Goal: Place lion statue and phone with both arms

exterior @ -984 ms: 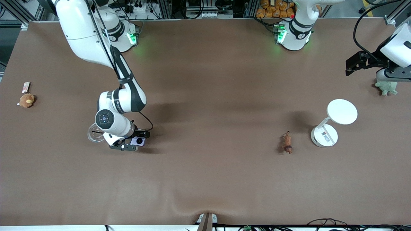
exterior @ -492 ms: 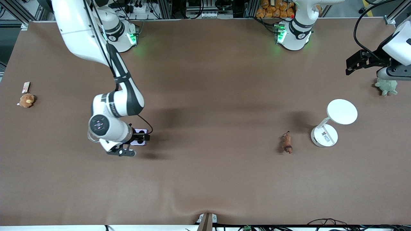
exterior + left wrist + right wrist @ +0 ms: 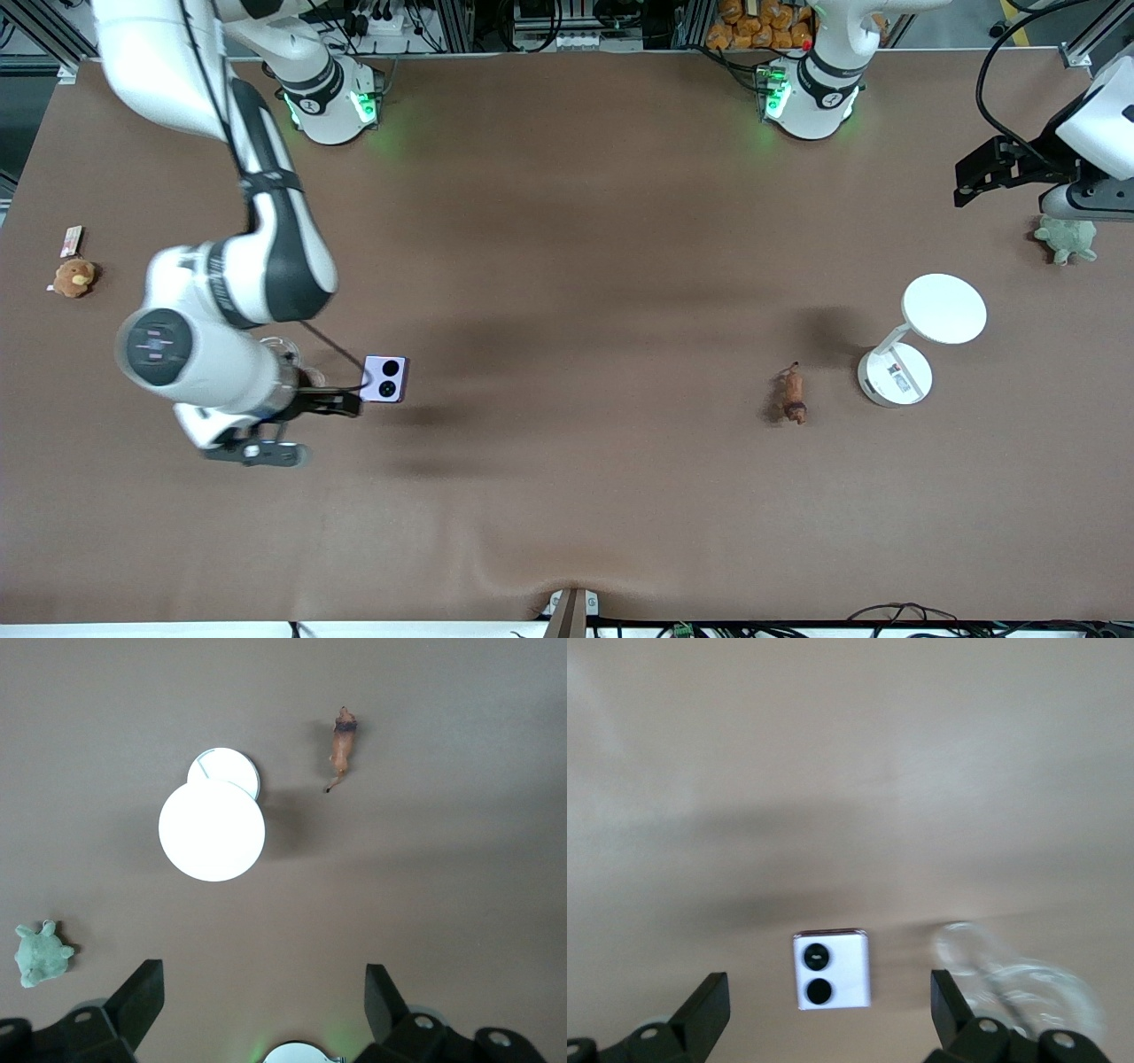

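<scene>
The pale lavender phone [image 3: 385, 378] lies flat on the brown table with its two black camera circles up. It also shows in the right wrist view [image 3: 831, 969]. My right gripper [image 3: 297, 428] is open and empty, up in the air beside the phone toward the right arm's end of the table [image 3: 828, 992]. The reddish-brown lion statue [image 3: 788, 396] lies on the table next to a white round-topped stand [image 3: 921, 330]. It also shows in the left wrist view [image 3: 342, 746]. My left gripper [image 3: 983, 173] waits open and empty high over the left arm's end of the table [image 3: 263, 981].
A clear glass object [image 3: 282, 347] sits partly under my right arm, beside the phone [image 3: 1010, 979]. A grey-green plush turtle [image 3: 1067, 239] lies under my left arm. A tan plush toy [image 3: 73, 276] and a small card [image 3: 71, 239] lie at the right arm's end.
My right gripper has opened off the phone, risen and drawn back toward the right arm's end of the table. The phone now lies uncovered. The left arm has not moved.
</scene>
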Robot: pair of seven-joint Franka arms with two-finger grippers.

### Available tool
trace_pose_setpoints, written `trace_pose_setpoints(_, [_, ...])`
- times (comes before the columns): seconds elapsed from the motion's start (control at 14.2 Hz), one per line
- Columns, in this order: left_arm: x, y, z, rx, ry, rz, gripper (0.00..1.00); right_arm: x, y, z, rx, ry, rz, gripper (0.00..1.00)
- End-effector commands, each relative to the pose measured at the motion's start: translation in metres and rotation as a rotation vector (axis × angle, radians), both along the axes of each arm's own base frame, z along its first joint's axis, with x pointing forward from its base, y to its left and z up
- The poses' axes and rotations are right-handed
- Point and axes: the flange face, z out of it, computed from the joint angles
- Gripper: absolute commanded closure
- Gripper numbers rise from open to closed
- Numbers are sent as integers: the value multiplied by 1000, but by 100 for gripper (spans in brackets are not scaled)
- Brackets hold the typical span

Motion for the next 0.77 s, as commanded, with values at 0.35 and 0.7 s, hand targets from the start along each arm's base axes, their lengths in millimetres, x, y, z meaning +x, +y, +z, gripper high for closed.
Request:
trace_pose_setpoints(0.35, [-7,-2,8,-20,0,-11,0,-39,-60,172,63,-39,-29,0])
trace_pose_setpoints(0.7, [-7,-4,8,-34,0,-7,0,-103,-101,243,15,51,-109,0])
